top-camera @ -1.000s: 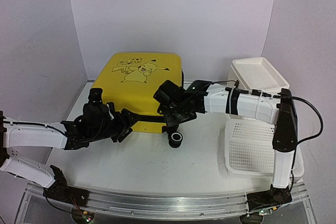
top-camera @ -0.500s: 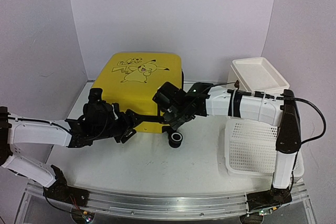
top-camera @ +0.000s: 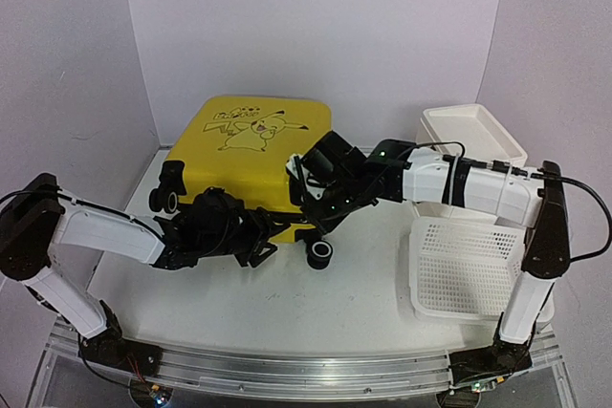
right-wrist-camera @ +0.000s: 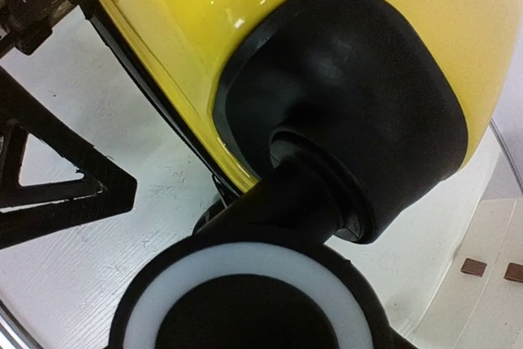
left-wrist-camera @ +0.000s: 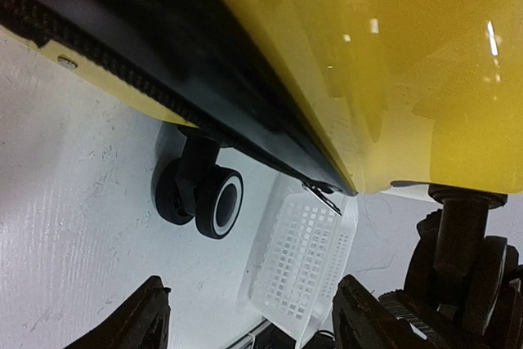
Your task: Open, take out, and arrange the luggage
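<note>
yellow hard-shell suitcase (top-camera: pixel 258 145) with a black cartoon on its lid lay lid-up at the back of the white desk (top-camera: pixel 287 303). left pincer (left-wrist-camera: pixel 253 300) sat at its front zipper edge, fingers spread, holding nothing. right pincer (top-camera: pixel 311 207) hovered by the front-right black wheel (top-camera: pixel 320 253); spread or pinching, i could not tell.

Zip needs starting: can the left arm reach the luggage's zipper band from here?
Probably yes. The left pincer faces the zipper band on the luggage with open jaws and nothing between them; a caster wheel sits close beside the path.
</note>
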You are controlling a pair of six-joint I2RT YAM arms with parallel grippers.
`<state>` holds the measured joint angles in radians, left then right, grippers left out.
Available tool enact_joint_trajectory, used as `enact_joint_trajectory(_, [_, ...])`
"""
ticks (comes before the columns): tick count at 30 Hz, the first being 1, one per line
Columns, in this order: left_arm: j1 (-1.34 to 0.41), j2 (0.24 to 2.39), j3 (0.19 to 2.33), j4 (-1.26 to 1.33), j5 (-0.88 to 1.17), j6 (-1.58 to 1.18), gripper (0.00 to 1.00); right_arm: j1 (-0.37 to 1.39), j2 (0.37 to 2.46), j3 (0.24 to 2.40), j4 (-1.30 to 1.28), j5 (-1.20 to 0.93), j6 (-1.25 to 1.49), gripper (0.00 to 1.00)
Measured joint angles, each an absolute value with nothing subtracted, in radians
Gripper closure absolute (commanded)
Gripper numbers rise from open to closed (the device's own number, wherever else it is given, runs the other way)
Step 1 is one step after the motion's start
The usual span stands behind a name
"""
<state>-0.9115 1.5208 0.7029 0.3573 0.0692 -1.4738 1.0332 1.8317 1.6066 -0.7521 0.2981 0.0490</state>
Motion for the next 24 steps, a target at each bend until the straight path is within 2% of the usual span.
enact_joint_trajectory(6, [-0.913, 1.551, 0.703, 0.358, -0.006, -1.482, 0.36, 1.047, 1.821, 1.568, -0.713, 0.374, -0.108, 0.98])
enact_joint_trajectory(12, [-0.934, 1.624, 0.746, 0.417, 0.006, -1.524, 0.31, 1.043, 1.817, 1.582, -0.71, 0.381, -0.275, 1.0])
enact_joint_trajectory(19, [-0.997, 1.723, 0.764, 0.603, -0.067, -1.562, 0.43, 1.037, 1.817, 1.6, -0.726, 0.353, -0.299, 1.0])
enact_joint_trajectory(24, [-1.044, 1.811, 0.764, 0.792, -0.206, -1.608, 0.41, 1.033, 1.817, 1.601, -0.73, 0.332, -0.288, 1.0])
